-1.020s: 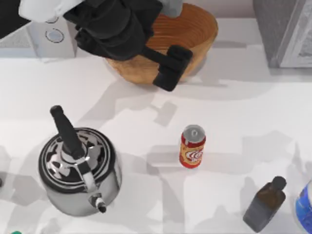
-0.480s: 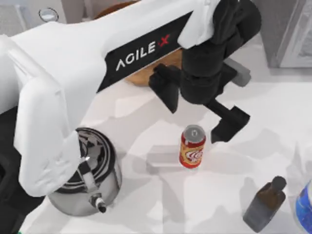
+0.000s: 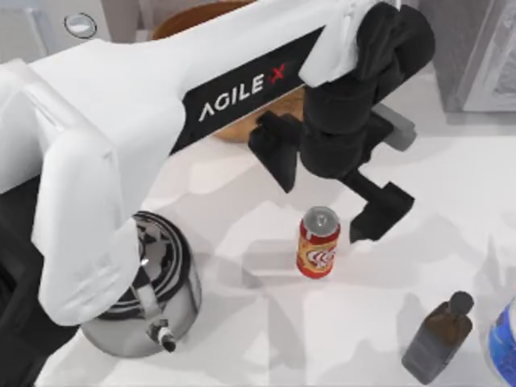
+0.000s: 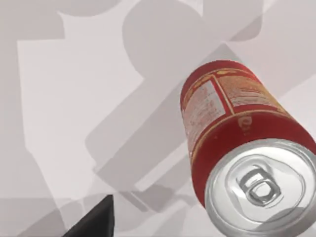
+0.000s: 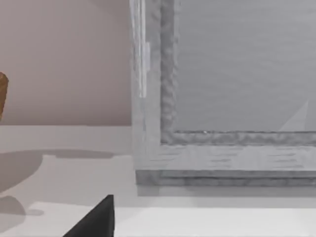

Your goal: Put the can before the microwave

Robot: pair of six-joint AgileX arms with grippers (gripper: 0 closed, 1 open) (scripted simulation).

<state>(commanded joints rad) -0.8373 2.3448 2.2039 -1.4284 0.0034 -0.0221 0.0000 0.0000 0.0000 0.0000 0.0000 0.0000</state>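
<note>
The red can (image 3: pixel 318 243) with a silver top stands upright at the table's middle. My left gripper (image 3: pixel 327 205) hangs open just above and behind it, one black finger (image 3: pixel 276 153) to the can's left and the other to its right. In the left wrist view the can (image 4: pixel 237 143) lies close below the camera, with one dark fingertip (image 4: pixel 94 223) at the frame's edge. The microwave (image 3: pixel 79 24) is at the back left, mostly hidden by my left arm; one round dial shows. A dark fingertip (image 5: pixel 94 222) of my right gripper appears in the right wrist view.
A steel kettle (image 3: pixel 153 302) stands front left, partly under my left arm. A wooden bowl (image 3: pixel 242 129) sits at the back behind the gripper. A dark brown bottle (image 3: pixel 439 339) and a blue object (image 3: pixel 505 343) stand front right. A grey speckled appliance (image 3: pixel 476 48) occupies the back right.
My left arm has swung from the back left across the table, bringing its open gripper to just above the can. In the last half second it moved only slightly. The can has not moved.
</note>
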